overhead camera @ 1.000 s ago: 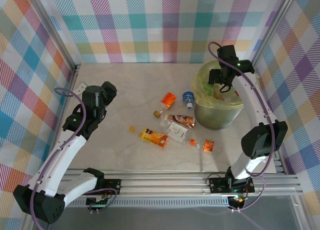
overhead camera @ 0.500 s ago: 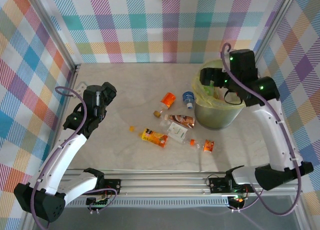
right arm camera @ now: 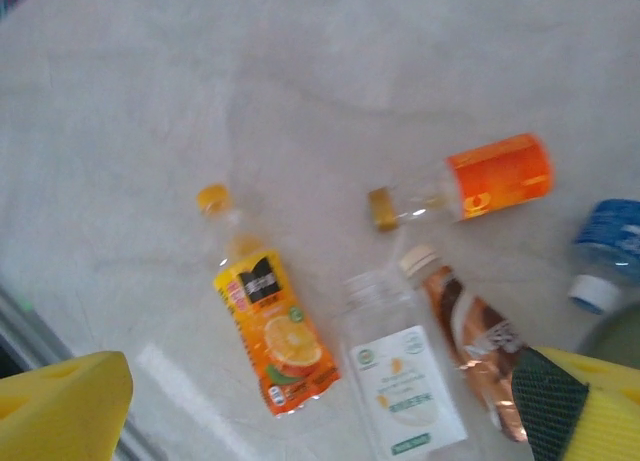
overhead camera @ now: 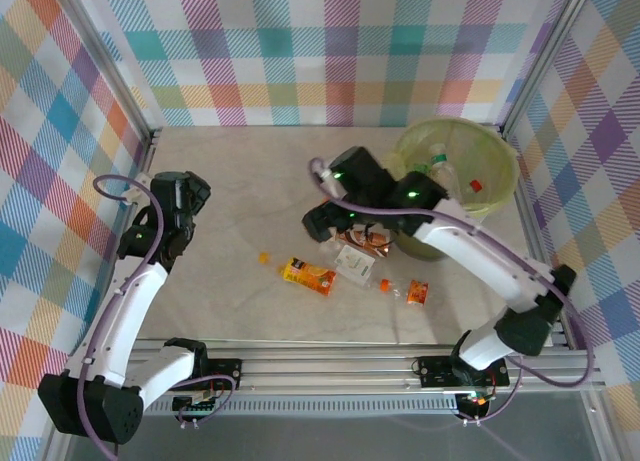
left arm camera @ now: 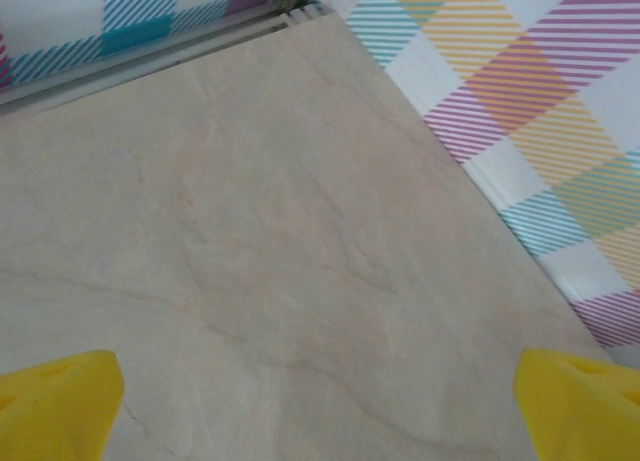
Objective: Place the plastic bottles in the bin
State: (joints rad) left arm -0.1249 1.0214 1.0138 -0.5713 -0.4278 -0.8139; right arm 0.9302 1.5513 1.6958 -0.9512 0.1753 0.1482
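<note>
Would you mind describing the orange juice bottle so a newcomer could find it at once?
Start at the big bin at the far right; bottles lie scattered to its near left. The juice bottle is the leftmost one. Its label pictures a sliced orange, unlike the white-labelled bottle beside it.

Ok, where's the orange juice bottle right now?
In the top view the orange juice bottle lies on the table near its middle, just left of the white-label bottle; the right wrist view has it lower centre.

Blue-labelled bottle partly off-frame
</note>
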